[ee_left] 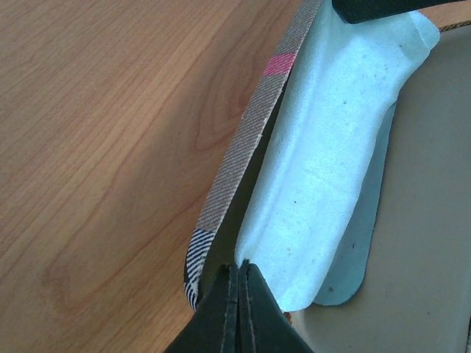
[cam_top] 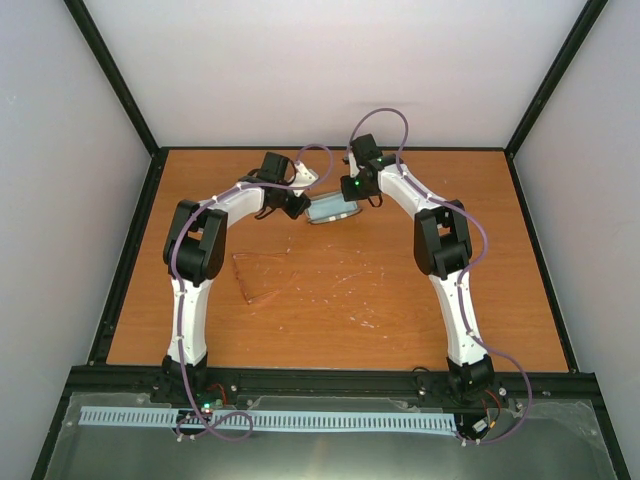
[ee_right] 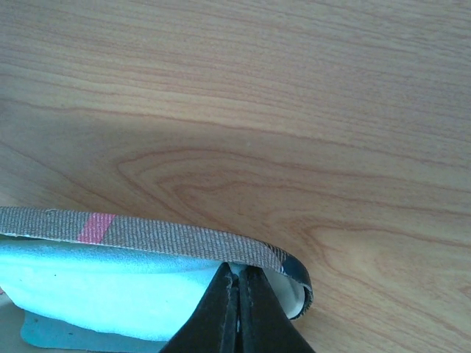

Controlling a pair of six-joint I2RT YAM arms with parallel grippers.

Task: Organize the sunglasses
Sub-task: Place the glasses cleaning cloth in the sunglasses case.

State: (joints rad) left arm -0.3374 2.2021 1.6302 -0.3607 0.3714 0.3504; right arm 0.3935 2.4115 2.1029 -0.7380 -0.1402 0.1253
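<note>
Sunglasses (cam_top: 262, 275) flat on the table (cam_top: 400, 330), well apart from the case (cam_top: 333, 210), off its near-left side. Inside the case, a pale blue cloth (ee_left: 331, 147). Left gripper (ee_left: 237, 266) at the case's left end, fingers pressed together. Right gripper (ee_right: 237, 272) at its right end against the rim, likewise together.

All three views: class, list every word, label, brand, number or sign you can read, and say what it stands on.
None can be read. The striped case shows only a woven pattern with a pink band; the cloth and the wooden table carry no writing.
</note>
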